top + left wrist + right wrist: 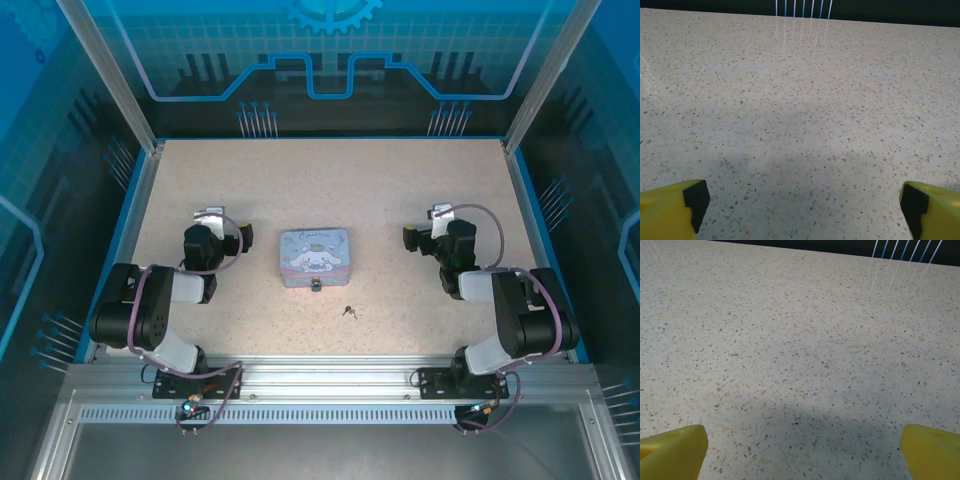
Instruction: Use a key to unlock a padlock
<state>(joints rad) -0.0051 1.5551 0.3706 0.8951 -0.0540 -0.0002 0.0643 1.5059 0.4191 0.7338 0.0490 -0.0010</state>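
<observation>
the left gripper point(208, 215) hovers over bare speckled table point(400, 180), left of the tin point(315, 255); in its wrist view its yellow fingers point(670, 210) stand spread wide with nothing between them. the pastel-blue tin sits mid-table, with a cartoon figure and a line of cursive on the lid, too small to read. the padlock point(316, 286), a tiny dark speck, sits at the middle of the tin's near edge, its long axis seemingly running far to near. the key point(349, 311), tiny and thin, lies on the table just near-right of the padlock, roughly left to right; which end leads i cannot tell. the right gripper point(441, 213) hovers right of the tin, its fingers point(930, 452) equally wide apart and empty.
</observation>
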